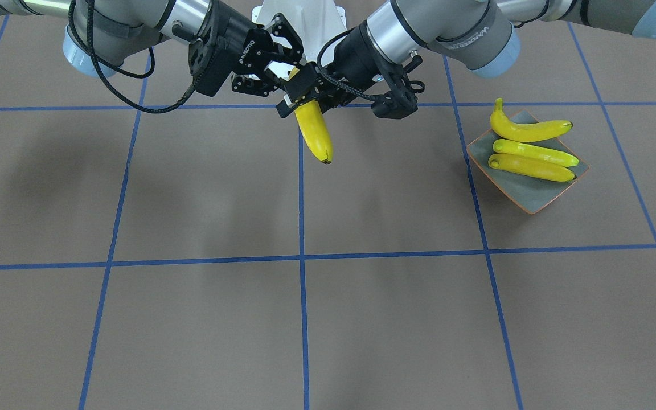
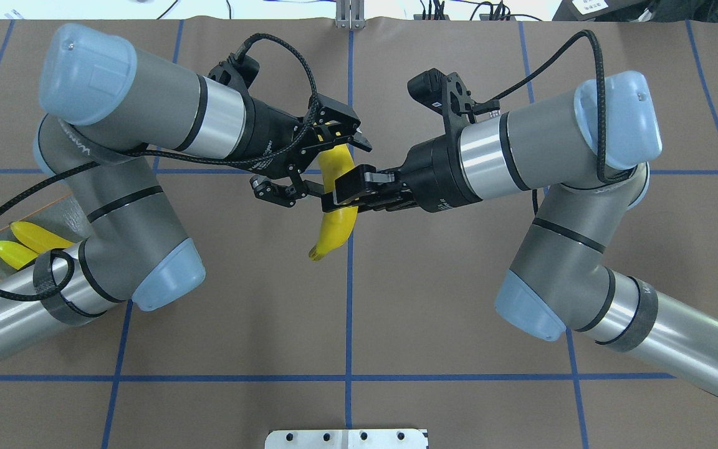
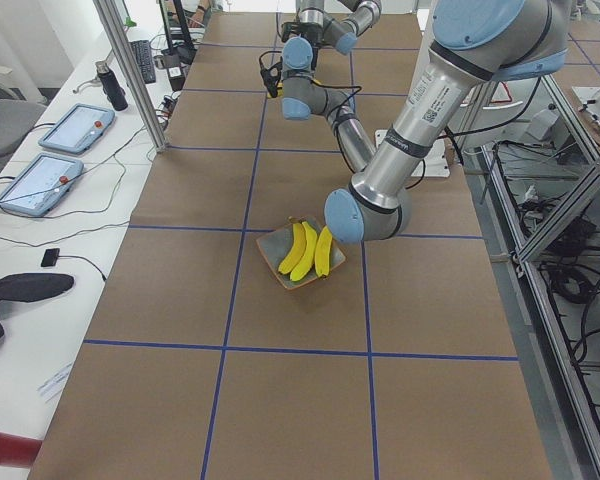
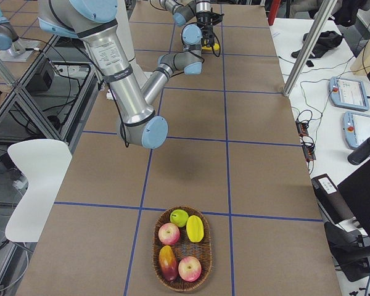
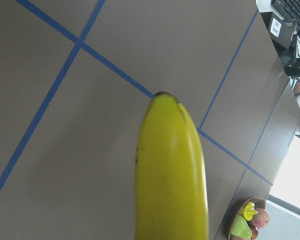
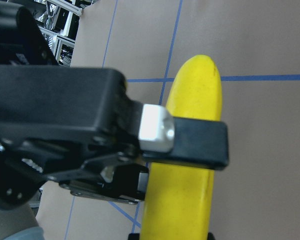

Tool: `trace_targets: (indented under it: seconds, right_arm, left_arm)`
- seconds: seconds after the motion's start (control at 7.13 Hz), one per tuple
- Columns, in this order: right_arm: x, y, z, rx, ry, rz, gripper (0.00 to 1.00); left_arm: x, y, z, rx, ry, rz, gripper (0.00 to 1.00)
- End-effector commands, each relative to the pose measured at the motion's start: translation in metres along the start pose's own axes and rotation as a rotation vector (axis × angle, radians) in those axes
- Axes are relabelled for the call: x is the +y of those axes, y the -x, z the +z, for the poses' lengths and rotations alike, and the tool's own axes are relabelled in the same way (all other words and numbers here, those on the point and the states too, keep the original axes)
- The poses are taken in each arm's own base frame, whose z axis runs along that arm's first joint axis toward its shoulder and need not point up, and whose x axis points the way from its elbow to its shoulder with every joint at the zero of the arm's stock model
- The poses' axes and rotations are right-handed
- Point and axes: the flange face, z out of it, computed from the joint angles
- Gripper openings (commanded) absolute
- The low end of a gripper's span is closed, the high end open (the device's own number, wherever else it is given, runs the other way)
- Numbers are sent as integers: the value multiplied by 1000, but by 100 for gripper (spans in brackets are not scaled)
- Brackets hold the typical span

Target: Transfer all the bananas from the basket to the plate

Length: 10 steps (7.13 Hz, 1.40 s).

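Note:
A yellow banana hangs above the table's middle with its dark tip down, and also shows in the overhead view. My right gripper is shut on the banana's upper end. My left gripper stands open, with its fingers on either side of the same banana just below. The left wrist view shows the banana, with the table and the fruit basket behind it. In the right wrist view a left finger crosses the banana. Three bananas lie side by side on the plate on my left.
The wicker basket stands at the table's end on my right, holding apples, a green fruit and a yellow fruit. Brown table with blue grid lines. Tablets, a keyboard and cables lie on the white side desk.

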Motion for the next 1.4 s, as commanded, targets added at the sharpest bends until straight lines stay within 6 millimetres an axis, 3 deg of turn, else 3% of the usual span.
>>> trace_targets:
  seconds: [0.0, 0.14, 0.42, 0.7, 0.84, 1.12, 1.26]
  right_arm:
    - [1, -1, -1, -5, -1, -5, 36]
    - [1, -3, -1, -2, 0, -3, 99]
    - [3, -6, -9, -35, -10, -32, 100]
    - [15, -43, -30, -59, -24, -41, 100]
    - [15, -61, -40, -35, -37, -29, 100]
    - [8, -93, -57, 22, -73, -5, 100]
    - [10, -111, -61, 57, -105, 13, 100]
  left_arm:
    - [0, 0, 0, -1, -1, -1, 0]
    - [0, 1, 0, -1, -1, -1, 0]
    - [1, 1, -2, 2, 2, 2, 0]
    - [-2, 4, -10, -3, -8, -3, 0]
    - [-22, 29, -34, -25, -52, -28, 0]
    - [-59, 112, -86, -157, -168, -146, 0]
    - [-80, 131, -102, -234, -242, -227, 0]
